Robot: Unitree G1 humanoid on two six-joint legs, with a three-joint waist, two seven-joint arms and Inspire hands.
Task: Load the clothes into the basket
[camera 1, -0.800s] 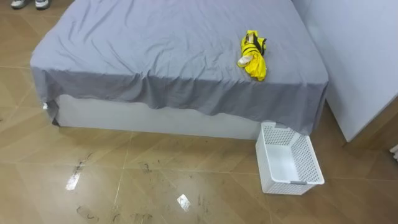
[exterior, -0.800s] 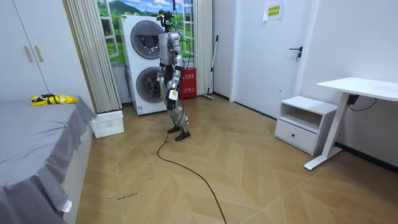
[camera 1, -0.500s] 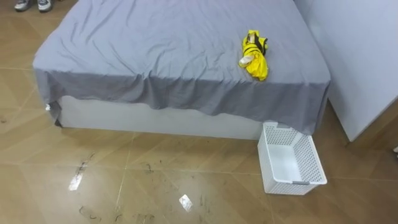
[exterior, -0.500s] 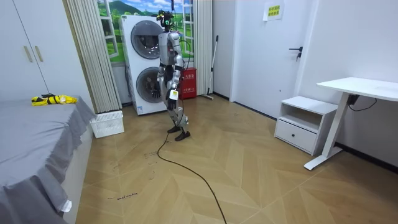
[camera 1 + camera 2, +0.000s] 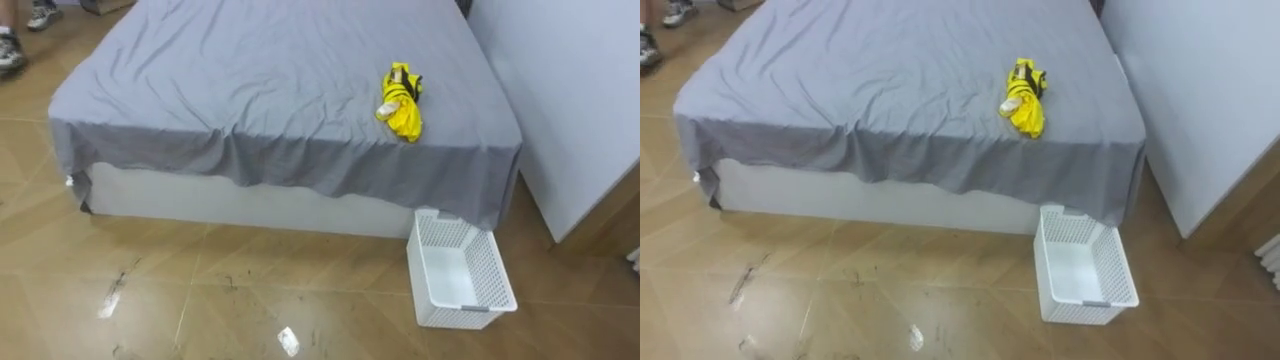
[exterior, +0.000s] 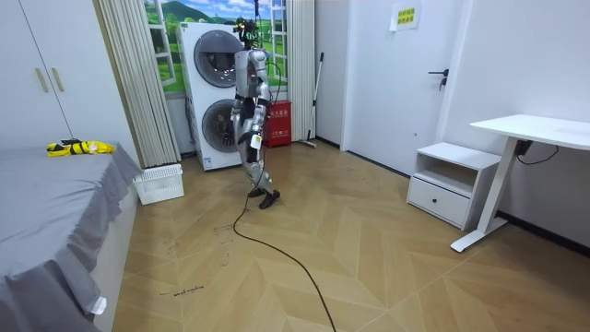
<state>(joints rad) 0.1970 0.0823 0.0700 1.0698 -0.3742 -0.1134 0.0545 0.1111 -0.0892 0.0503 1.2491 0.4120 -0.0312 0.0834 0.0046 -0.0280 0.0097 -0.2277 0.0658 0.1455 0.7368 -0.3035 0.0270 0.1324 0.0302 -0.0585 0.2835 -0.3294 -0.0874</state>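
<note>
The head camera has shifted slightly, and in the room view the robot's legs have moved in a step by the washing machines (image 6: 215, 92), well apart from the bed (image 5: 250, 90). The yellow clothes (image 5: 400, 90) lie unmoved on the bed near its right corner, and the white basket (image 5: 460, 272) stands on the floor just below. The left hand (image 6: 255, 140) and right hand (image 6: 238, 132) hang low; their fingers cannot be made out.

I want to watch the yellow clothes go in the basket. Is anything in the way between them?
Nothing visible is. The yellow clothes lie on the bed near its edge, and the white basket sits open on the floor just below that corner.
</note>
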